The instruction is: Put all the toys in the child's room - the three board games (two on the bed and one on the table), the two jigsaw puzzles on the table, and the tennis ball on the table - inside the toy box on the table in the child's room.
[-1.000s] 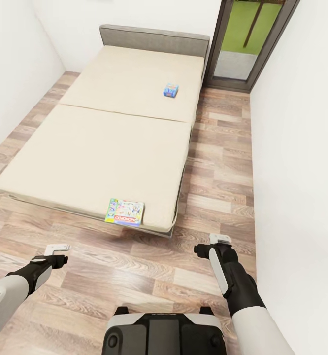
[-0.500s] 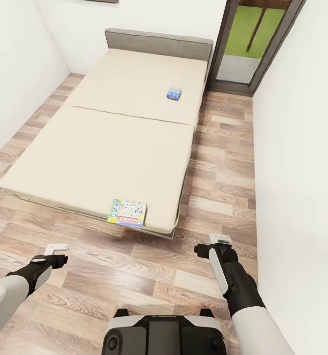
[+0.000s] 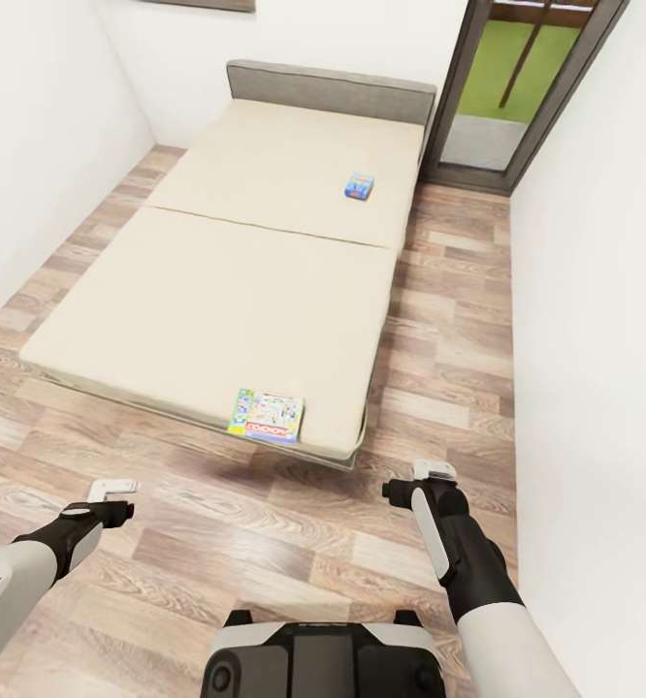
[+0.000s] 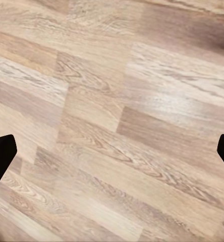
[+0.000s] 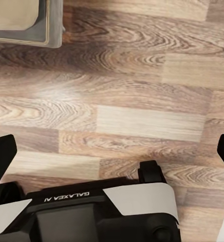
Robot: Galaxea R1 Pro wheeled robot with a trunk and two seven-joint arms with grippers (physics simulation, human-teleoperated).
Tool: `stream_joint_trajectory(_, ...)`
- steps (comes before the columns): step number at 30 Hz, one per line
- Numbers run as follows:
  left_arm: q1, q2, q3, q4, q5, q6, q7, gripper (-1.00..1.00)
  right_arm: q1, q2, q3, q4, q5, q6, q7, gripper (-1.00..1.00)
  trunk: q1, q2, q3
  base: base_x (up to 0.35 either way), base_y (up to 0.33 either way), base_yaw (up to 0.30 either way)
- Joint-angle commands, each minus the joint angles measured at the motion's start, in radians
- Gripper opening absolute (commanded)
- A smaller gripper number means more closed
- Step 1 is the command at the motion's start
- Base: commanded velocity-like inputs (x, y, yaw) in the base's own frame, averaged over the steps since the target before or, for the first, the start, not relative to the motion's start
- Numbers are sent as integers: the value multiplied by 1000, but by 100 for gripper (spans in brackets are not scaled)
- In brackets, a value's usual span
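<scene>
- Compared with a second ago, the whole head view has shifted a little to the right, so the camera moved; both arms hold the same pose, and the board games lie on the bed [image 3: 216,301] as before.
- Yellow, green and red board game [image 3: 266,416] lies flat at the near edge of the mattress, ahead of and between the two grippers, well apart from both; its long axis runs left to right, along the bed's edge.
- Blue board game [image 3: 360,186] lies far on the mattress, near its right side, long axis pointing away.
- Left gripper [image 3: 113,487] and right gripper [image 3: 434,471] hover over the wood floor [image 3: 265,523]; in the wrist views each has its fingers spread wide apart, nothing between them.
</scene>
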Motion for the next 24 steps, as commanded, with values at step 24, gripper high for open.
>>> stream_joint_trajectory(24, 0, 1, 5, -1, -10, 3, 2, 100, 0, 1, 0, 0, -10, 2, -8, 100, 0, -1, 30, -36, 15, -107)
